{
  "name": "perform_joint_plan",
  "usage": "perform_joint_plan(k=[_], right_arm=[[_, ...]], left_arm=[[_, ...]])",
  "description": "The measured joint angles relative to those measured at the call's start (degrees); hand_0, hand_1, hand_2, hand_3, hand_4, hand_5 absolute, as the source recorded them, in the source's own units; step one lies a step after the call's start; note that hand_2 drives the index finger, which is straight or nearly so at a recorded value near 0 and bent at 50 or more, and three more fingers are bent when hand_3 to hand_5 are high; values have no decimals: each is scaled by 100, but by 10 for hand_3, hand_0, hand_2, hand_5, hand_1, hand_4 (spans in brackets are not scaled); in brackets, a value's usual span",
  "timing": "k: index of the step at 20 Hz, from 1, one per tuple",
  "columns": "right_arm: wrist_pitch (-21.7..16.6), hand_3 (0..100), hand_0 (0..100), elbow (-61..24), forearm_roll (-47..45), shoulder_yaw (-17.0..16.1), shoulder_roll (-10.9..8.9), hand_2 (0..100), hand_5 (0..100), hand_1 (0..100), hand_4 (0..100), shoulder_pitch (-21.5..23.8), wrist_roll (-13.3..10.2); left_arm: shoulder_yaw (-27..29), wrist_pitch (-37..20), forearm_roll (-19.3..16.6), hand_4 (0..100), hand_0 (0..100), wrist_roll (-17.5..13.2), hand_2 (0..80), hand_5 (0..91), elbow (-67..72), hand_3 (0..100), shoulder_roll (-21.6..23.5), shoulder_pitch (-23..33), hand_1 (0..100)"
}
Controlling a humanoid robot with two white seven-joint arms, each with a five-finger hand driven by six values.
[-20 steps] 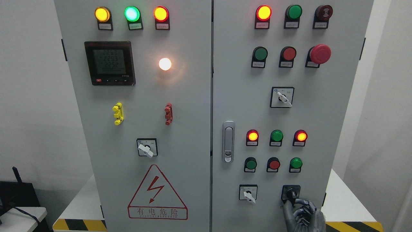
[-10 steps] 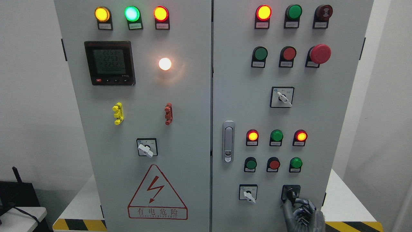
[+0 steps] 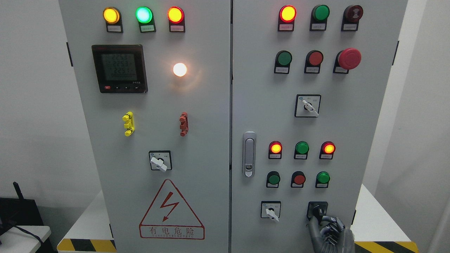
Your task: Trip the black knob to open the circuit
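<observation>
**Right hand on the black knob, cabinet bottom right**

Cabinet (image 3: 197, 105): grey, two doors, fills most of the view, stands on a white bench (image 3: 372, 218) with yellow-black hazard stripe (image 3: 383, 246) just right of the hand.

Right door, up and left of the hand:
- handle (image 3: 249, 154), silver, at the door's left edge
- red mushroom button (image 3: 349, 58), far above the hand
- white selector (image 3: 308, 105) between that and the lower lamps
- lamp row (image 3: 302, 148) red/green/red, outer two lit; button row (image 3: 299, 179) under it, directly above the hand
- small white selector (image 3: 270, 210) just left of the knob

Left door, well left of the hand:
- meter (image 3: 119, 68) with lit display, glowing white lamp (image 3: 180, 69) beside it
- warning triangle (image 3: 171, 211), red lightning bolt, roughly level with the hand
- another selector (image 3: 160, 161) above the triangle
- yellow clip (image 3: 128, 123) and red clip (image 3: 183, 123)

Right hand (image 3: 330, 233): comes up from the bottom edge, right of centre. Fingers (image 3: 332, 225) curled, tips at the lower side of the black knob (image 3: 318, 212). Touching it, looks like a pinch on the lever, but the grip itself is too small and dark to confirm. Knob sits in its black square plate, directly above-left of the knuckles, lever pointing down-right toward the hand.
</observation>
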Motion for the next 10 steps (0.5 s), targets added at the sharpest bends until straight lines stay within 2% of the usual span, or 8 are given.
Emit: perform_joint_plan(k=[10], right_arm=[[0,931,523,-1,-41,0,0,609,966,691,941,-11,33]], left_arm=[[0,0,0,0,120,0,0,0,0,0,0,0,389]])
